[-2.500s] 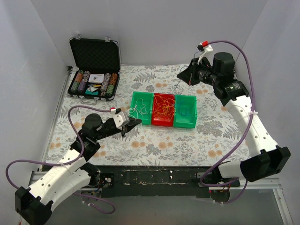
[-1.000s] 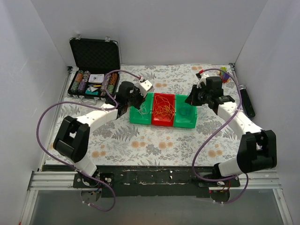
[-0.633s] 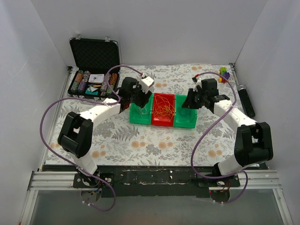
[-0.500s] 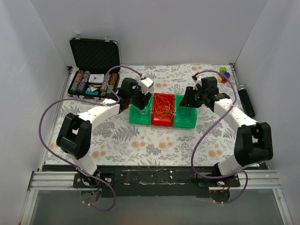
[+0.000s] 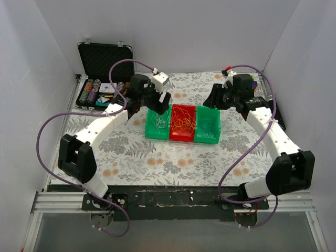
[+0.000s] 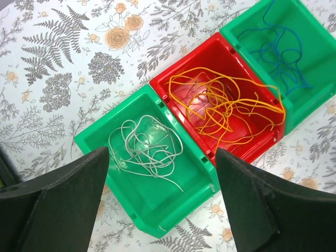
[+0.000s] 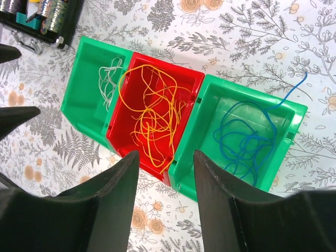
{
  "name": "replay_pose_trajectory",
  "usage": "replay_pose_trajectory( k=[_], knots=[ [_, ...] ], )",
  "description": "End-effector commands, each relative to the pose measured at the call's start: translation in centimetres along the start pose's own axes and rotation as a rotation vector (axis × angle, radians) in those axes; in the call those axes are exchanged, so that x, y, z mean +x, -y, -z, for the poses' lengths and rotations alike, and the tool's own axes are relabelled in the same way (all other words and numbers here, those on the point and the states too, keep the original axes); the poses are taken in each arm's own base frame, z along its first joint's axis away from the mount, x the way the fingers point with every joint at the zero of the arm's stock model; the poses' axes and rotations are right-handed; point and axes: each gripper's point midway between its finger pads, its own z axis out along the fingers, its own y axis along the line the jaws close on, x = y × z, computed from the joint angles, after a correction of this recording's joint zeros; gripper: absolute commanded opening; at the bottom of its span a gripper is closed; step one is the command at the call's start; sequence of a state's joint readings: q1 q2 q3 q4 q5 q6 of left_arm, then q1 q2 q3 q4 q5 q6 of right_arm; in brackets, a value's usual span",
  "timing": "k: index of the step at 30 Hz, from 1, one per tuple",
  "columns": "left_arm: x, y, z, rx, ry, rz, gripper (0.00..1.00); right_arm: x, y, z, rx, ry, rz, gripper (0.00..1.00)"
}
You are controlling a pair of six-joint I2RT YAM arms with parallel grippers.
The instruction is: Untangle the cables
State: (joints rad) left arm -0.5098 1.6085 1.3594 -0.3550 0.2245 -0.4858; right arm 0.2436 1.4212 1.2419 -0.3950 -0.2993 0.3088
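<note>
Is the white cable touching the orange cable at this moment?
Apart. The left wrist view shows the white cable lying wholly inside a green bin and the orange cable inside the red bin, with the bin walls between them.

The left arm (image 5: 100,128) reaches far forward and inward, its elbow low at the outer side. The left claw (image 5: 159,105) (image 6: 161,155) points down, jaws spread wide and holding nothing. The right arm (image 5: 273,131) mirrors it. The right claw (image 5: 212,101) (image 7: 164,155) points down, jaws parted less widely, also holding nothing.
</note>
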Motion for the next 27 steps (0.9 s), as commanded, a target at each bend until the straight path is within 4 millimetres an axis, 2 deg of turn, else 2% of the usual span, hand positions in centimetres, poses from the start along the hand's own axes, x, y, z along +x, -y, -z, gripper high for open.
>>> replay_pose_trajectory(
  k=[1, 4, 7, 9, 10, 11, 16, 21, 26, 27],
  knots=[
    [-2.7, -0.4, 3.6, 0.019, 0.02, 0.101, 0.86, -0.4, 0.2, 0.9, 0.035, 0.021, 0.012, 0.52],
    [-2.7, -1.9, 4.3, 0.013, 0.001, 0.192, 0.94, -0.2, 1.5, 0.4, 0.084, 0.032, 0.012, 0.51],
    [-2.6, -3.3, 5.2, 0.004, -0.023, 0.27, 0.98, 0.3, 1.0, -0.1, 0.032, 0.033, 0.001, 0.55],
    [-1.8, -4.1, 5.9, -0.024, -0.054, 0.299, 0.98, 0.6, 0.3, 0.2, -0.008, 0.036, 0.0, 0.63],
    [-1.5, -4.3, 6.2, -0.039, -0.064, 0.306, 0.98, 0.8, 0.0, 0.3, -0.024, 0.042, 0.004, 0.8],
    [-1.2, -4.8, 6.6, -0.072, -0.072, 0.312, 0.98, 0.9, -0.1, 0.6, -0.029, 0.046, 0.005, 0.87],
    [0.7, -6.7, 7.9, -0.242, -0.095, 0.381, 0.98, 1.8, -0.1, 2.3, -0.013, 0.062, 0.023, 0.89],
    [1.8, -7.4, 9.0, -0.342, -0.053, 0.424, 0.98, 2.7, 0.0, 3.8, -0.002, 0.091, 0.045, 0.9],
    [3.2, -7.7, 9.3, -0.371, -0.036, 0.429, 0.98, 3.0, 1.3, 5.2, 0.074, 0.139, 0.063, 0.91],
    [3.6, -8.5, 9.6, -0.415, -0.033, 0.441, 0.98, 2.9, 1.6, 5.6, 0.096, 0.157, 0.064, 0.91]
  ],
)
